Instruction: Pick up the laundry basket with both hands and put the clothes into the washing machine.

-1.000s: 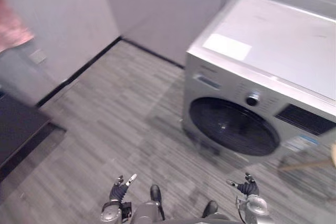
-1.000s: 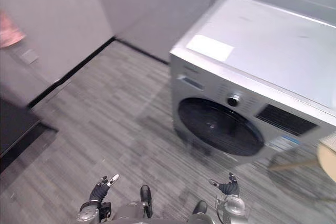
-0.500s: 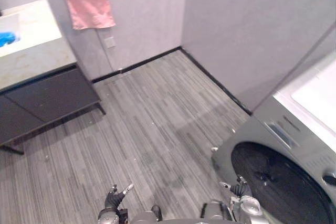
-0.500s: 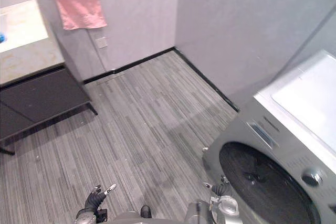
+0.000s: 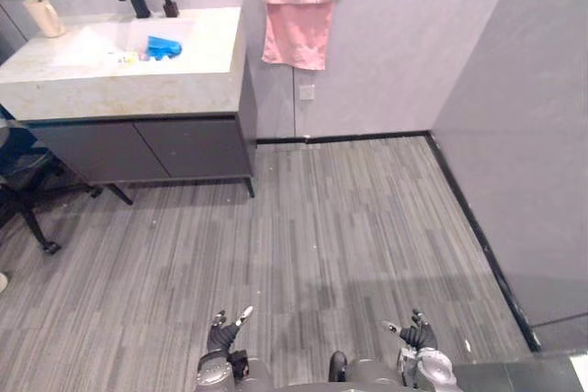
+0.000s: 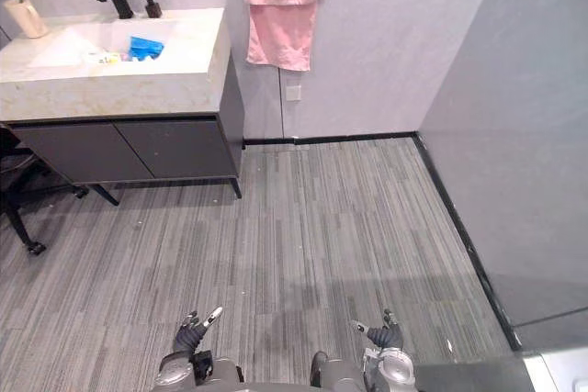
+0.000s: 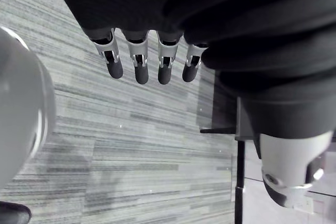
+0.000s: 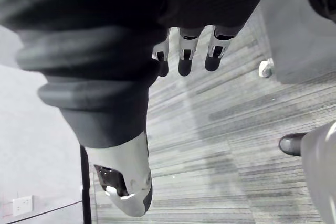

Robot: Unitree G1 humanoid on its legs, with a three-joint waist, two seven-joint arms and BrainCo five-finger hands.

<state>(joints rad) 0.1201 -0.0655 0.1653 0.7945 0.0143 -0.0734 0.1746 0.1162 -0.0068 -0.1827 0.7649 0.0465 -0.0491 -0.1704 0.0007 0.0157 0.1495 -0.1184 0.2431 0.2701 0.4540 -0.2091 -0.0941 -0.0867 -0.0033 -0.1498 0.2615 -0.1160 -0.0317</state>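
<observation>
Left robot hand (image 5: 220, 335): we see fingers relaxed, empty.
Right robot hand (image 5: 421, 337): likewise; washing machine (image 6: 551, 375) at its 4 o'clock.

Head camera's two eyes sit high and look steeply down at the grey plank floor (image 5: 349, 227). The left hand (image 5: 223, 330) and right hand (image 5: 418, 333) are low at the near edge. Far ahead of the hands, both eyes share the sink counter (image 6: 119, 80) and the pink towel (image 6: 280, 34) — the two viewpoints barely apart. Each wrist camera sits tight behind its own hand, looking along it at the planks just beyond — the same floor the head views cover.
</observation>
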